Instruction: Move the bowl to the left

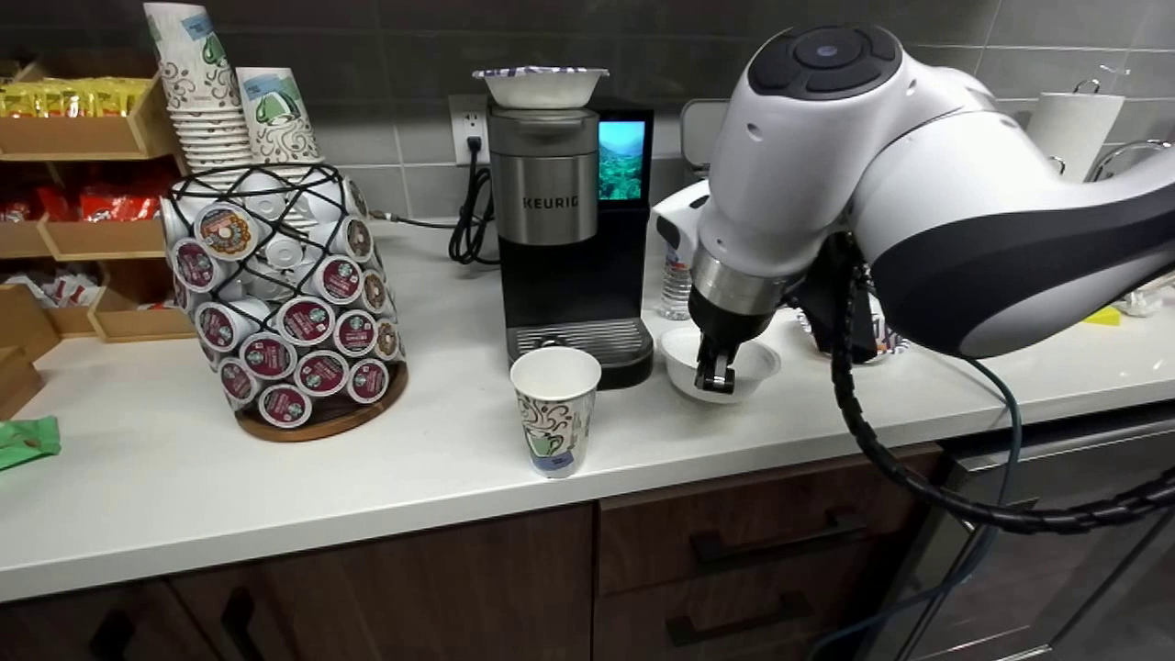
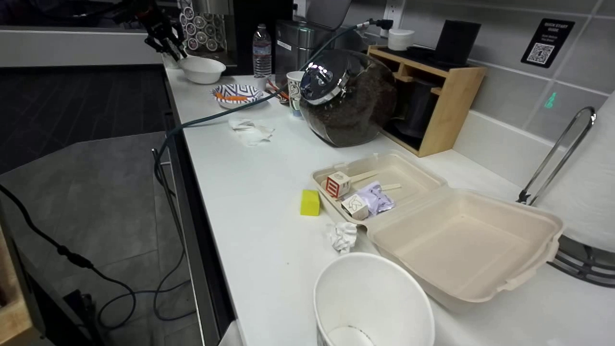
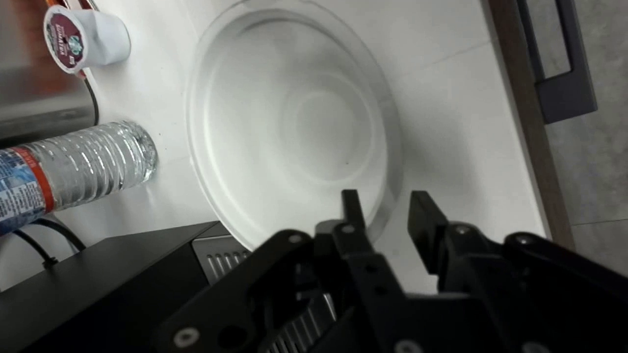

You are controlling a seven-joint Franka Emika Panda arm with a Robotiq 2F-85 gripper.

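White bowl (image 3: pixel 294 122) is sitting on the countertop (image 1: pixel 441 395) just beside the Keurig coffee maker (image 1: pixel 565 239); Robotiq gripper (image 3: pixel 385 210) has its fingers (image 3: pixel 352 208) spread apart, rim (image 3: pixel 394 181) showing between them in wrist view.

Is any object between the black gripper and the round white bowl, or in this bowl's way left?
Nothing visible separates the black gripper from the round white bowl. Leftward in an exterior view, a white patterned paper cup and a black-silver coffee machine may block a slide.
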